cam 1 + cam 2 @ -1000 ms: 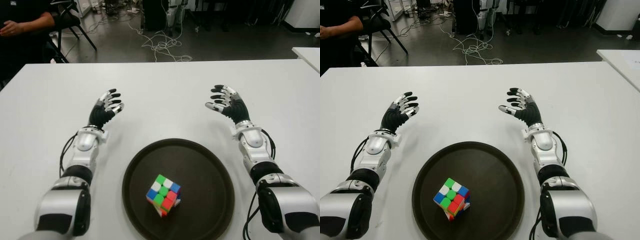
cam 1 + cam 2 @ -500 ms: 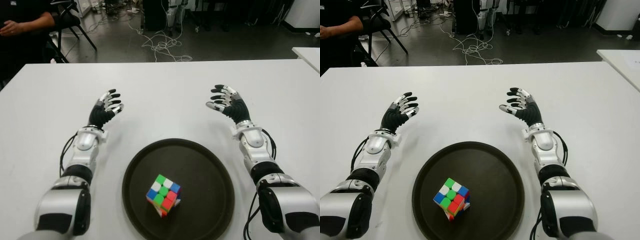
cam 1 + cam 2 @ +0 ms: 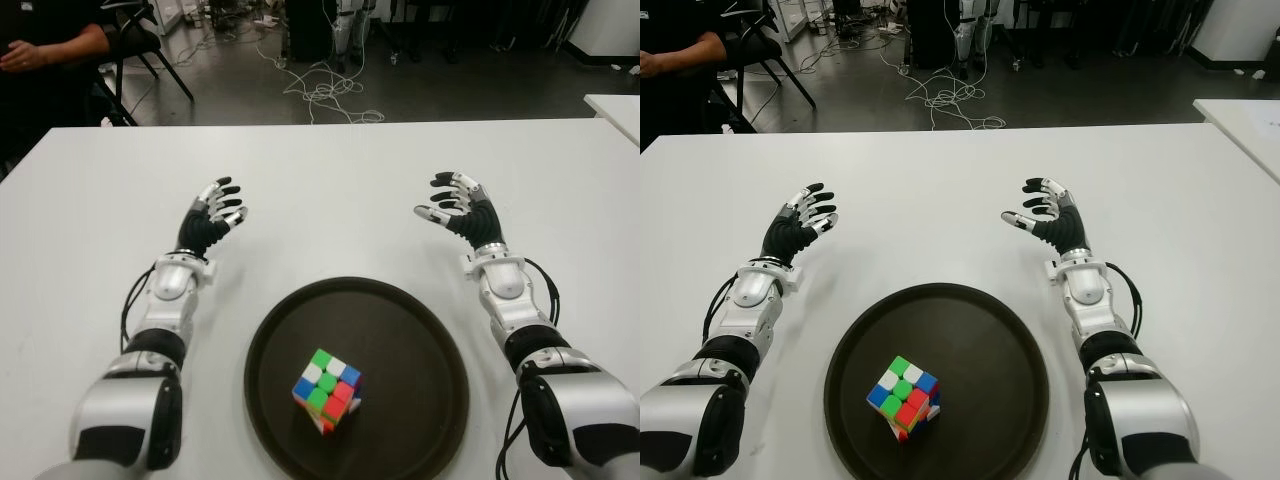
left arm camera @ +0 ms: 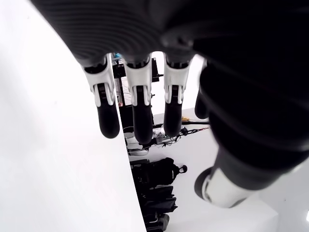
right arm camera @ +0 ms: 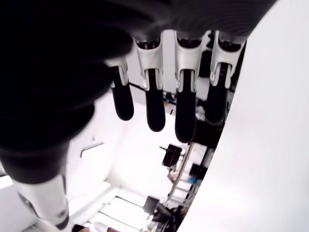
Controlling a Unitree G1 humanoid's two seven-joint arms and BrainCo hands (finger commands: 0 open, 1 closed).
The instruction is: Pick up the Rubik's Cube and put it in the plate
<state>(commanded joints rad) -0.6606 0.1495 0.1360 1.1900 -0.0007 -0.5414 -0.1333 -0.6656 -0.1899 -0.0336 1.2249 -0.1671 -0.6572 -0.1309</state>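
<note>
1. Rubik's Cube (image 3: 327, 389) lying inside the dark round plate (image 3: 420, 330), nearer the robot's body than both hands, roughly midway between the two forearms; touching neither hand.
2. Left hand (image 3: 210, 218) up over the white table (image 3: 330, 190), beyond plate's far-left rim, well apart from cube. Fingers (image 4: 108, 114) spread & relaxed in left wrist view, holding nothing.
3. Right hand (image 3: 1052, 215) beyond plate's far-right rim, likewise well apart from cube. Fingers (image 5: 156, 111) apart, slightly bent, nothing between them.
4. Cube sits tilted, one corner toward the robot; green, white, blue, red stickers showing. Far faces & underside hidden.
5. Plate's near edge cut off at bottom of both eye views.
6. Both wrist views mostly filled by dark palm at close range; only fingers, table surface & a large part of the room visible; cube & plate not in either.
7. Neither hand touches the table.
8. Person's arm (image 3: 50, 48) at far left past the table, mostly cut off. Cables (image 3: 322, 92) on floor beyond table edge.
</note>
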